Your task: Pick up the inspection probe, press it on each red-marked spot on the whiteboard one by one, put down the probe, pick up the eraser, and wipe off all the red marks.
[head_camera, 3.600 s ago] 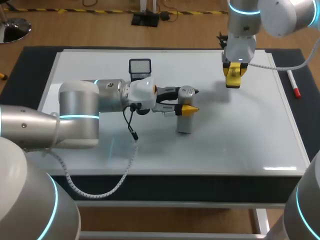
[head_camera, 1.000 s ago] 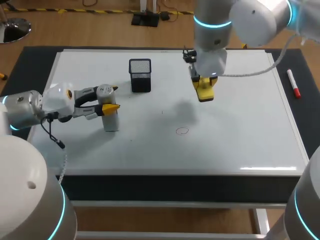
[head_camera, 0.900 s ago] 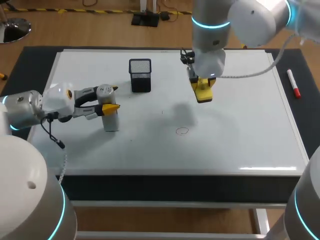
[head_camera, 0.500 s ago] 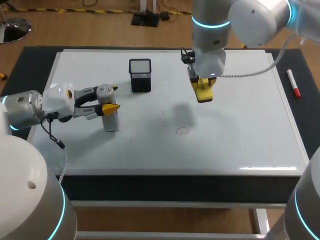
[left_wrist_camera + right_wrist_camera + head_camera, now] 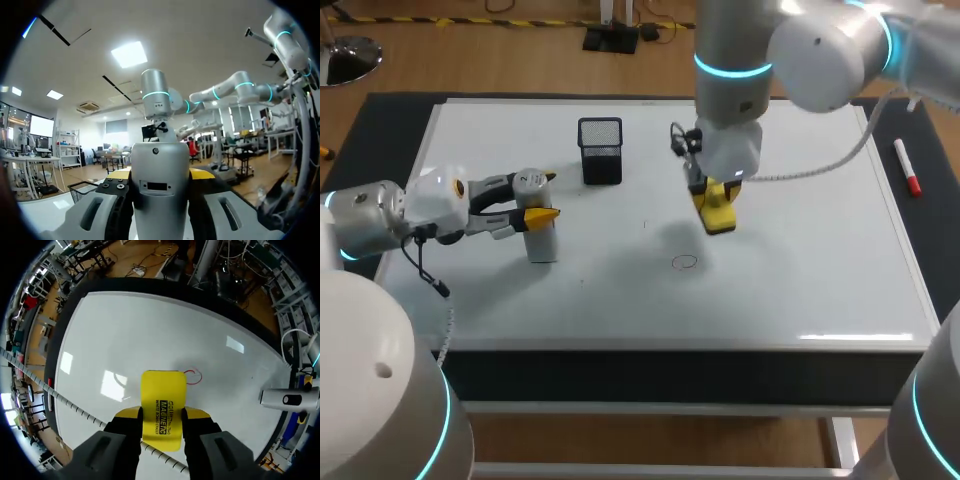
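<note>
Yellow leads in the head view: your right gripper (image 5: 717,200) is clamped on the yellow block eraser (image 5: 720,220), which hangs long axis level over the glossy whiteboard (image 5: 800,260) near the small red ring mark (image 5: 685,262). Your left gripper (image 5: 544,197) is closed on the silver-grey cylindrical inspection probe (image 5: 542,243), which is held upright above the board's left part near the black mesh cup (image 5: 600,150). In the left wrist view the probe (image 5: 161,185) sits squeezed between both fingers, its axis crosswise to them. In the right wrist view both fingers press the eraser (image 5: 161,407) from its sides, black lettering runs lengthwise on its face, and the red mark (image 5: 192,376) lies just past its far end.
</note>
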Robot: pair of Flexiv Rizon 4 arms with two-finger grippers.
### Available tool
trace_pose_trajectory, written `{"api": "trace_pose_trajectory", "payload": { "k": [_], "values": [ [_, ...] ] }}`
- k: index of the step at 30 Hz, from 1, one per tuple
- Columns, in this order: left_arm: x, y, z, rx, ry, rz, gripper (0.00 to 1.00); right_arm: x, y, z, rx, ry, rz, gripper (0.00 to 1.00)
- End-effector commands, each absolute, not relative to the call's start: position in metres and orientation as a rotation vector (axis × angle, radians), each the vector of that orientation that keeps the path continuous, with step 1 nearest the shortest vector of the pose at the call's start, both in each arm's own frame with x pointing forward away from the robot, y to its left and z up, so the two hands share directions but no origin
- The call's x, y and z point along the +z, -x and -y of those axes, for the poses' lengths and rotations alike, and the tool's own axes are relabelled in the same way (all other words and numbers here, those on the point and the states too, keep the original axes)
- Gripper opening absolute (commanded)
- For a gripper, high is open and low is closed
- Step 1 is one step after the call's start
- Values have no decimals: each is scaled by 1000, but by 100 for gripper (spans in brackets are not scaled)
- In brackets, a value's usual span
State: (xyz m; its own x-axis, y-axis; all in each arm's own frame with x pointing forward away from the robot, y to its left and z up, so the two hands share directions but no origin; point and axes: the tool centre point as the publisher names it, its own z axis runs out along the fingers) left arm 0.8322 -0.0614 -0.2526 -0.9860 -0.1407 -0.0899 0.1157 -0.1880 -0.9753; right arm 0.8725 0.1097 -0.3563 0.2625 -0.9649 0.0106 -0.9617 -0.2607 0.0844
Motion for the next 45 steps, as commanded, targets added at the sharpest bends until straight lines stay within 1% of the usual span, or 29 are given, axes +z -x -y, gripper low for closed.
{"api": "trace_pose_trajectory", "payload": {
  "k": [1,11,25,37,45],
  "values": [
    [-253,-833,61,-2304,26,-1883,0,-366,-856,-121,-91,-2485,1832,0],
    [-253,-833,61,-2304,26,-1883,0,-374,-820,-154,-182,-2507,1841,0],
    [-253,-833,61,-2304,26,-1883,0,-408,-807,-178,-157,-2454,1877,0],
    [-253,-833,61,-2304,26,-1883,0,-419,-808,-168,-146,-2431,1899,0],
    [-253,-833,61,-2304,26,-1883,0,-425,-811,-145,-125,-2375,1962,0]
  ]
}}
